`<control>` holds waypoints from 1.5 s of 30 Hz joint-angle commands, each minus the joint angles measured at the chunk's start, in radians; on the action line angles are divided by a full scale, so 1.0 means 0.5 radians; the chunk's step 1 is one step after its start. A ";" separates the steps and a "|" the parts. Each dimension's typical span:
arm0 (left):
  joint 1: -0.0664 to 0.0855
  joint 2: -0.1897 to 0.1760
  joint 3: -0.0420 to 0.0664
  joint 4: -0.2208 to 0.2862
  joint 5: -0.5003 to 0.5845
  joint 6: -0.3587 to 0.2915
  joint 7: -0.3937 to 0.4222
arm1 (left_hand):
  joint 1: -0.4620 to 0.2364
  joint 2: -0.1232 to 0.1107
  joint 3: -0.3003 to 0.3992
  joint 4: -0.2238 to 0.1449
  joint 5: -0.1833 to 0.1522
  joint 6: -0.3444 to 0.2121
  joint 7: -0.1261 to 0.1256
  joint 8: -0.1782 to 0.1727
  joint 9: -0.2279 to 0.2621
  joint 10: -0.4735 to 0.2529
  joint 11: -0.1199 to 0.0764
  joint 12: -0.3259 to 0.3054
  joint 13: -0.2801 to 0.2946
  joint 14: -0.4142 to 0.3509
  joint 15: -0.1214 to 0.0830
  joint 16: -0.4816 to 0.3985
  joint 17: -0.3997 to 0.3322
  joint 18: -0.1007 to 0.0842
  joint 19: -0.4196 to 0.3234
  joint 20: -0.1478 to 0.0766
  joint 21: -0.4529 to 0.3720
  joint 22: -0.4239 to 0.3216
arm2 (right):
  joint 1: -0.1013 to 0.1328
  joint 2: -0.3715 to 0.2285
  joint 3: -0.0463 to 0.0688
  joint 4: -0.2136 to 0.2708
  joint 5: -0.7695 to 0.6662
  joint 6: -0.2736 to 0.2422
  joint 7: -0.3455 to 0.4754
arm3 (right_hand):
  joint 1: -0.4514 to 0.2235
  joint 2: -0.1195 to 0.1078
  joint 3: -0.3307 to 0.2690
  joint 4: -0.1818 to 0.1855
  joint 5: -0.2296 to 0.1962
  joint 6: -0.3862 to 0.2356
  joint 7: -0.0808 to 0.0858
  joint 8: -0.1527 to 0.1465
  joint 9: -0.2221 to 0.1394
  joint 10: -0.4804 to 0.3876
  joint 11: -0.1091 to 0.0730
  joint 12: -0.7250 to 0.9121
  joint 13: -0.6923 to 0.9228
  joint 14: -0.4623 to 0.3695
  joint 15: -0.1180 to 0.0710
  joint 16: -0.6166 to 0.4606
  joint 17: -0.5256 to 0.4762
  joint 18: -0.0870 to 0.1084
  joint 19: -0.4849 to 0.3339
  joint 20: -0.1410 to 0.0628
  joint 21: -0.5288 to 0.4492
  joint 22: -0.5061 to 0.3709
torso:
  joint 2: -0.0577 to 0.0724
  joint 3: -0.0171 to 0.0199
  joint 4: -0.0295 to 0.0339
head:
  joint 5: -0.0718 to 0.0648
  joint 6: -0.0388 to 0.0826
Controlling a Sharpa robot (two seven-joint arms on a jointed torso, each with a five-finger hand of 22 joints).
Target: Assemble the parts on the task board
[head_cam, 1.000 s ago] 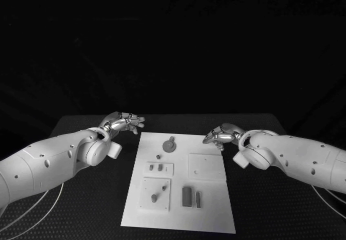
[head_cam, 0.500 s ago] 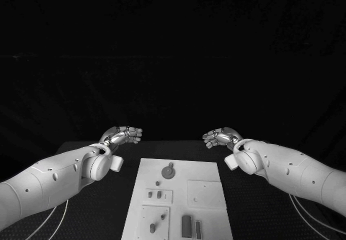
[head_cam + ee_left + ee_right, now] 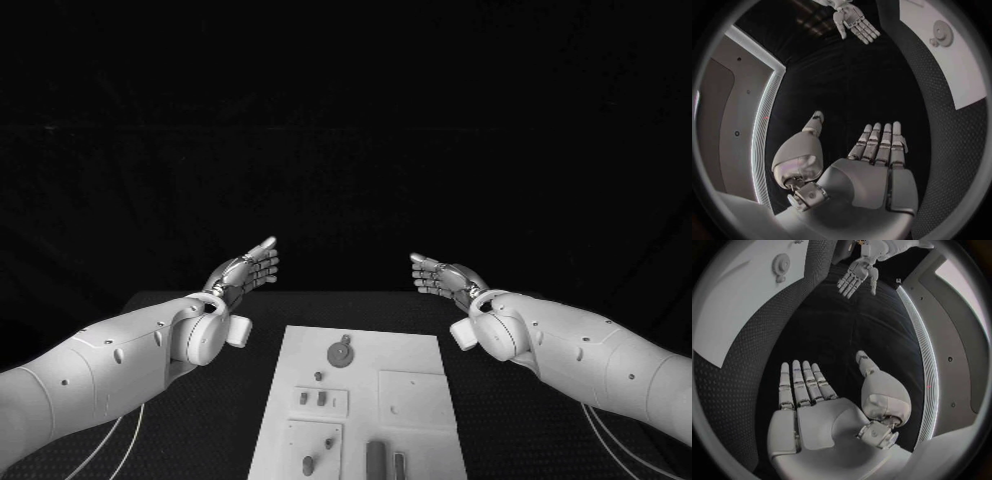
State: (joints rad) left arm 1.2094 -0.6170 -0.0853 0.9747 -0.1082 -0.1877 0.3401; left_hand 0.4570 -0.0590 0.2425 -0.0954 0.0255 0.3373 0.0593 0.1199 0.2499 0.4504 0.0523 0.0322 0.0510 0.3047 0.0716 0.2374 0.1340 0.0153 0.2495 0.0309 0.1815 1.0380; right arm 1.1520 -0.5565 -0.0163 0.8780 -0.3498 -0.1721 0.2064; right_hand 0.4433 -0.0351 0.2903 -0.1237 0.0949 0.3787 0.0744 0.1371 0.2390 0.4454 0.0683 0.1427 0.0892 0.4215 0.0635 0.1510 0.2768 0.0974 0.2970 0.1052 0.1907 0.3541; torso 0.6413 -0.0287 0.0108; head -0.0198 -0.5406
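Observation:
The white task board (image 3: 361,345) lies in the middle of the black table. A round grey part (image 3: 340,351) sits near its far end, two small parts (image 3: 312,399) lie in a recess below it, and longer parts (image 3: 375,458) lie near the front. My left hand (image 3: 248,268) is raised beyond the board's far left corner, fingers stretched out and empty. My right hand (image 3: 443,277) is raised beyond the far right corner, also flat and empty. The left wrist view has my left hand (image 3: 873,150) spread, with the round part (image 3: 941,33) on the board (image 3: 967,70). The right wrist view has my right hand (image 3: 807,390) spread.
The black table (image 3: 202,400) runs along both sides of the board. Thin cables (image 3: 108,445) hang under my left arm. Each wrist view catches the other hand across the table: the right hand (image 3: 856,24) and the left hand (image 3: 856,277).
The camera has tilted upward, so the board sits lower in the picture. Both hands have gone from curled fingers to flat, spread fingers and have stayed at about the same height.

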 commanded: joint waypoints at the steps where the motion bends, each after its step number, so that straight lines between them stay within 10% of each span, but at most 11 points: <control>1: -0.016 -0.015 0.011 0.073 0.016 -0.086 0.032 | -0.914 0.118 -0.485 0.191 -0.051 -0.675 -0.119 -0.240 -0.500 -0.901 -0.105 -0.064 -0.102 -0.609 -0.143 -0.475 -0.268 -0.031 -0.499 -0.062 -0.363 -2.076 | -0.011 -0.020 0.002 0.070 0.043 -0.072 0.044 | -0.887 0.070 -0.581 0.247 -0.190 -0.757 -0.149 -0.274 -0.478 -0.891 -0.137 -0.285 -0.178 -0.843 -0.127 -0.302 -0.554 -0.195 -0.594 -0.210 -0.381 -0.708 | -0.043 0.0124 -0.005 | 0.008 -0.026; 10: -0.135 -0.137 0.074 0.512 0.094 -0.510 0.161 | -0.914 0.118 -0.485 0.191 -0.051 -0.675 -0.119 -0.240 -0.500 -0.901 -0.105 -0.064 -0.102 -0.609 -0.143 -0.475 -0.268 -0.031 -0.499 -0.062 -0.363 -2.076 | -0.076 -0.163 0.012 0.510 0.263 -0.448 0.239 | -0.887 0.070 -0.581 0.247 -0.190 -0.757 -0.149 -0.274 -0.478 -0.891 -0.137 -0.285 -0.178 -0.843 -0.127 -0.302 -0.554 -0.195 -0.594 -0.210 -0.381 -0.708 | -0.181 0.0535 -0.020 | 0.037 -0.111; 23: -0.307 -0.314 0.164 1.147 0.209 -1.123 0.347 | -0.914 0.118 -0.485 0.191 -0.051 -0.675 -0.119 -0.240 -0.500 -0.901 -0.105 -0.064 -0.102 -0.609 -0.143 -0.475 -0.268 -0.031 -0.499 -0.062 -0.363 -2.076 | -0.186 -0.408 0.030 1.264 0.639 -1.093 0.574 | -0.887 0.070 -0.581 0.247 -0.190 -0.757 -0.149 -0.274 -0.478 -0.891 -0.137 -0.285 -0.178 -0.843 -0.127 -0.302 -0.554 -0.195 -0.594 -0.210 -0.381 -0.708 | -0.194 0.0573 -0.022 | 0.040 -0.119; 45: -0.319 -0.326 0.171 1.191 0.216 -1.165 0.360 | -0.914 0.118 -0.485 0.191 -0.051 -0.675 -0.119 -0.240 -0.500 -0.901 -0.105 -0.064 -0.102 -0.609 -0.143 -0.475 -0.268 -0.031 -0.499 -0.062 -0.363 -2.076 | -0.204 -0.447 0.033 1.384 0.700 -1.196 0.627 | -0.887 0.070 -0.581 0.247 -0.190 -0.757 -0.149 -0.274 -0.478 -0.891 -0.137 -0.285 -0.178 -0.843 -0.127 -0.302 -0.554 -0.195 -0.594 -0.210 -0.381 -0.708 | -0.194 0.0573 -0.022 | 0.040 -0.119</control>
State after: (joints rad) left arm 1.0498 -0.7804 -0.0011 1.5669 -0.0011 -0.7567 0.4983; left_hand 0.0073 0.0005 0.0036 -0.0004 0.0047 0.0052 -0.0001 0.0067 0.0010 0.0054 0.0002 0.0068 0.0011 0.0037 0.0002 0.0036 0.0010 0.0157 0.0035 0.0001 0.0035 0.0009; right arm 1.0505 -0.7796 -0.0007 1.5682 -0.0033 -0.7615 0.4976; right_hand 0.0058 0.0000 0.0045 -0.0001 0.0038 0.0046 0.0000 0.0037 0.0010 0.0037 0.0000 0.0036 0.0011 0.0047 0.0005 0.0035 0.0010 0.0061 0.0049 -0.0003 0.0035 0.0012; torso 0.5442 0.0001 0.0000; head -0.0001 -0.6001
